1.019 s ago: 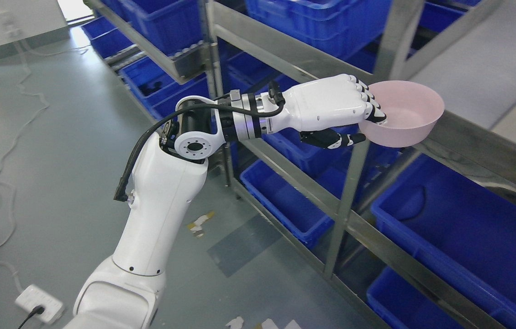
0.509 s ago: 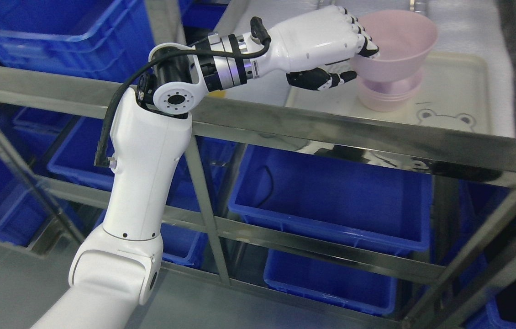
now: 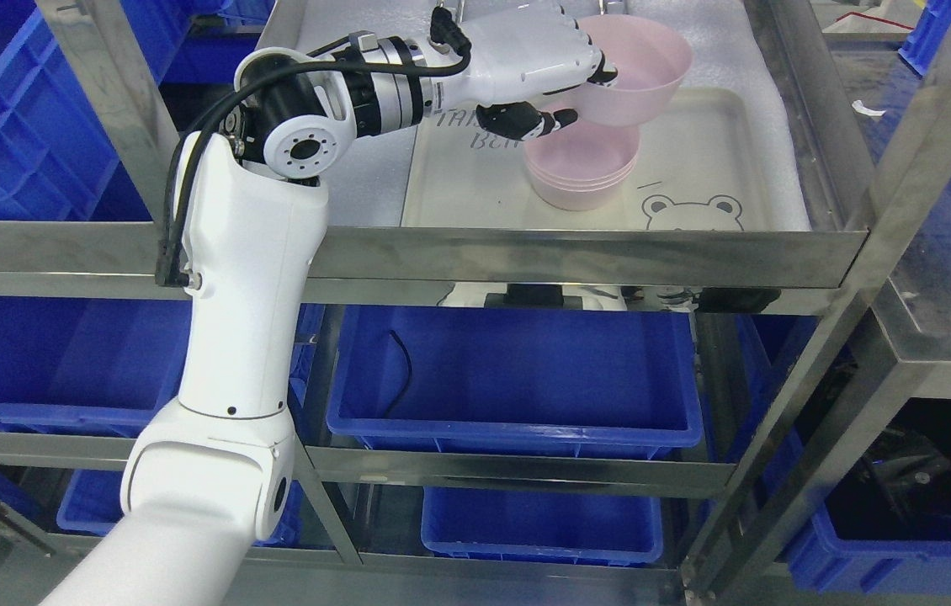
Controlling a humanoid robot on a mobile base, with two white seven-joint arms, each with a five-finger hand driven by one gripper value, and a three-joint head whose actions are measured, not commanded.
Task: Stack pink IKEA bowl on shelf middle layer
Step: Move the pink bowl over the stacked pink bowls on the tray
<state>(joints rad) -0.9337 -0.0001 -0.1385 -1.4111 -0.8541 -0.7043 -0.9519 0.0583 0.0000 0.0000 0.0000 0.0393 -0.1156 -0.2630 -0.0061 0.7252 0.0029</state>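
The left hand (image 3: pixel 539 59) has its fingers (image 3: pixel 526 122) clenched on the near rim of the pink bowl (image 3: pixel 640 76), thumb underneath. The bowl hangs tilted just above the stack of pink bowls (image 3: pixel 581 172) on the cream tray (image 3: pixel 745 151). Beside the stack, a bear face (image 3: pixel 692 212) is printed; the tray's lettering is mostly hidden.

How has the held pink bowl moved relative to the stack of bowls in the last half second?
It has moved to the right; cannot tell whether it also went up or down, as the camera shifted. The held bowl sits above the stack, slightly right.
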